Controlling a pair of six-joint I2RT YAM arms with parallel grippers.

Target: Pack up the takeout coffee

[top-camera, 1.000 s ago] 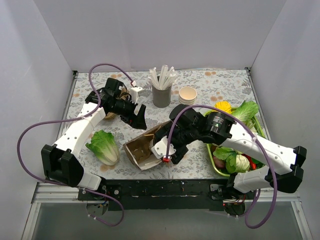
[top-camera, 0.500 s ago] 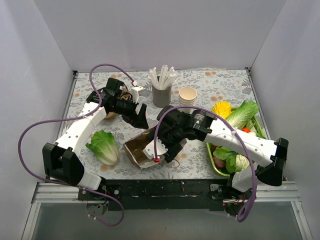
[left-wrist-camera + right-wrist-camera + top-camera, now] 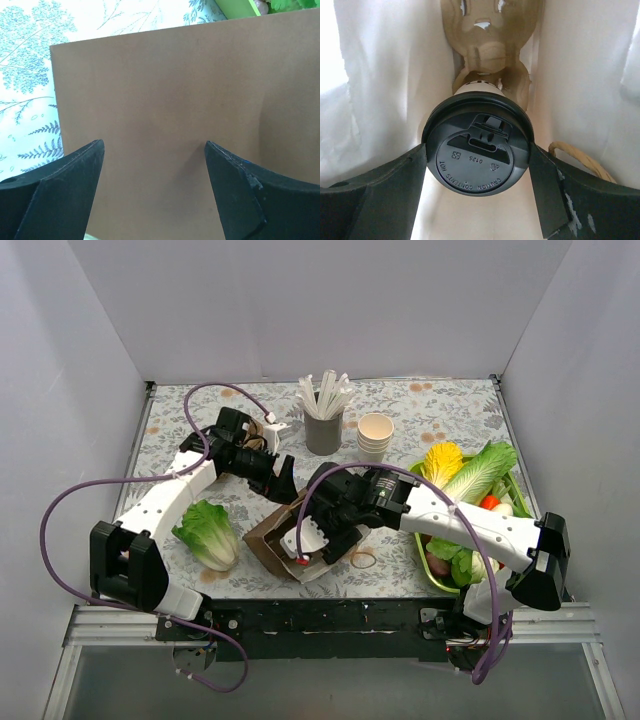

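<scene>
The takeout coffee (image 3: 477, 150), a cream cup with a round black lid, sits between the fingers of my right gripper (image 3: 477, 162), which is shut on the lid's sides. It is inside the brown paper bag (image 3: 268, 537), whose pale inner walls (image 3: 385, 75) surround it, with a cardboard cup carrier (image 3: 490, 40) just beyond it. In the top view my right gripper (image 3: 318, 532) reaches into the bag's mouth and the cup is hidden. My left gripper (image 3: 283, 480) is open at the bag's far edge, its fingers spread over the bag's flat brown side (image 3: 165, 90).
A grey cup of white sticks (image 3: 323, 430) and a stack of lidless cream cups (image 3: 375, 435) stand at the back. A lettuce (image 3: 208, 532) lies left of the bag. A green tray (image 3: 424, 545) of vegetables is at the right. The bag's twine handle sticks out at its side.
My right arm has moved left and pushed its gripper into the bag's mouth. The bag has shifted and tilted a little. My left gripper has moved slightly toward the bag.
</scene>
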